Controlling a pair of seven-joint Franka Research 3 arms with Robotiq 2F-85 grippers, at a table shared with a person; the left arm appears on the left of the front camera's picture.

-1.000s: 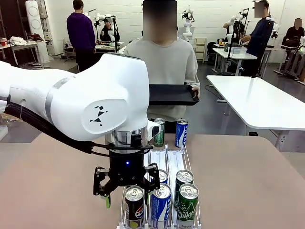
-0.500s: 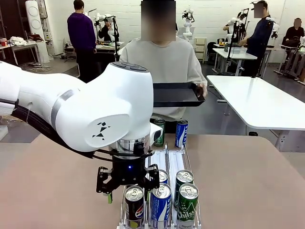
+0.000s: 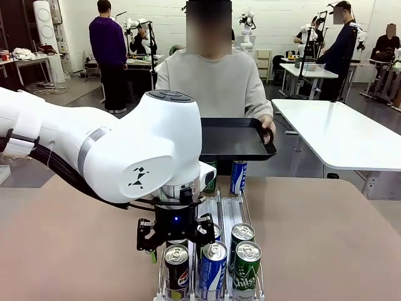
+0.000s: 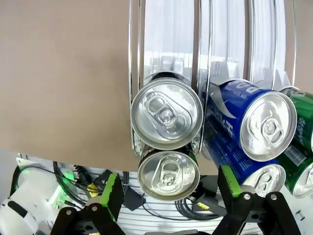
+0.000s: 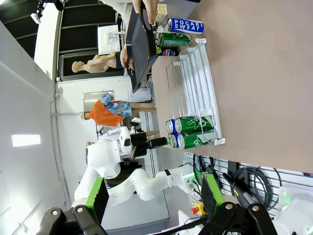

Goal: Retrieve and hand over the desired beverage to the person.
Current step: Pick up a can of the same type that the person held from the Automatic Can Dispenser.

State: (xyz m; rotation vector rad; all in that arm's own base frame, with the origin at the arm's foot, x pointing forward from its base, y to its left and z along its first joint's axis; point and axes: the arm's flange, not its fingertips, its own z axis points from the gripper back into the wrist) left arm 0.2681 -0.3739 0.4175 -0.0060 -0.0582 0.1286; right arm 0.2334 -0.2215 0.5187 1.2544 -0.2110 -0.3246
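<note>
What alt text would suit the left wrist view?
An open black pincer with green pads hangs over two silver-topped drink cans in one lane of a wire can rack. A blue can and a green can sit in neighbouring lanes, on a brown tabletop.

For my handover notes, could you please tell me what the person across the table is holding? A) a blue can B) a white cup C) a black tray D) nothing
C: the person holds a flat black tray, with one hand gripping its rim.
</note>
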